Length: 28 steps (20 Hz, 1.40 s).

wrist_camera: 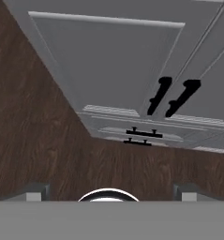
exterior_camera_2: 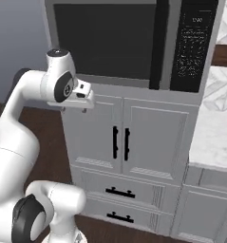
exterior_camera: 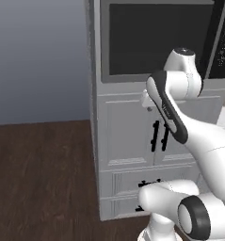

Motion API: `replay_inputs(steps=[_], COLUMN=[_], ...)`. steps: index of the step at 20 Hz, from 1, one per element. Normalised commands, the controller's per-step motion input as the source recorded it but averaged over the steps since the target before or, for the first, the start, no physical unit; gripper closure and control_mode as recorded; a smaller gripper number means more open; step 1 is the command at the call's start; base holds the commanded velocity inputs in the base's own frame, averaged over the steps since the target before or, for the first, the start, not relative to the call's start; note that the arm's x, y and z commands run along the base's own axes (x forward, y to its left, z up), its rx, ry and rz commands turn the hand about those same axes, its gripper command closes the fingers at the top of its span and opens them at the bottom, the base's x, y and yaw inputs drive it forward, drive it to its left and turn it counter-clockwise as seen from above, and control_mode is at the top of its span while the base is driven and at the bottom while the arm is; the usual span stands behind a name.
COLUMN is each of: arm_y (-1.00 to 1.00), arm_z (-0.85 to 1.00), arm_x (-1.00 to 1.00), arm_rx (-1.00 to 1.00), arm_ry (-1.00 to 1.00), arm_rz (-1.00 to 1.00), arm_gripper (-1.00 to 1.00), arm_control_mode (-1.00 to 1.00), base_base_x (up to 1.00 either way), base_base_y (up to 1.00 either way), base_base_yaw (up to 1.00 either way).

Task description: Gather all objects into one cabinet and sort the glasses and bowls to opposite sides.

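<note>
Hand released, jaws wide, empty, aimed down at the wood floor before the grey base cabinets under the oven. Cups, bowl and grey wall cabinet: cannot tell where. Judgement: tableware light, rigid, glossy, likely slippery and breakable; pinch across a rim wall, gently.

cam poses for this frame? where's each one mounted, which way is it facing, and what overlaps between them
Left base view: behind the arm on its left, facing the grey base cabinets; arm rises at lower right.
Right base view: behind on its right, facing the same cabinets and the built-in oven; arm at lower left, gripper near the cabinet top.
Hand view: on the hand, looking down at the wood floor and the cabinet fronts; fingertips wide apart.
Shared: the paired black door handles.
</note>
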Motion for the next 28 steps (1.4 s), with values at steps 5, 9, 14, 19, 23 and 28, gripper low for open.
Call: replay_inputs(steps=[5, 9, 14, 19, 23, 28], arm_y=[0.00, 0.00, 0.00, 0.00, 0.00, 0.00], arm_z=[0.00, 0.00, 0.00, 0.00, 0.00, 0.00], arm_x=[0.00, 0.00, 0.00, 0.00, 0.00, 0.00], arm_rx=[0.00, 0.00, 0.00, 0.00, 0.00, 0.00], arm_ry=[0.00, 0.00, 0.00, 0.00, 0.00, 0.00], arm_rz=[0.00, 0.00, 0.00, 0.00, 0.00, 0.00], arm_gripper=[-1.00, -1.00, -1.00, -1.00, -1.00, -1.00], arm_control_mode=[1.00, 1.00, 1.00, 1.00, 1.00, 1.00], base_base_x=[-0.01, 0.00, 0.00, 0.00, 0.00, 0.00], base_base_y=[0.61, 0.66, 0.56, 0.52, 0.51, 0.44], base_base_yaw=[0.41, 0.47, 0.57, 0.60, 0.57, 0.50])
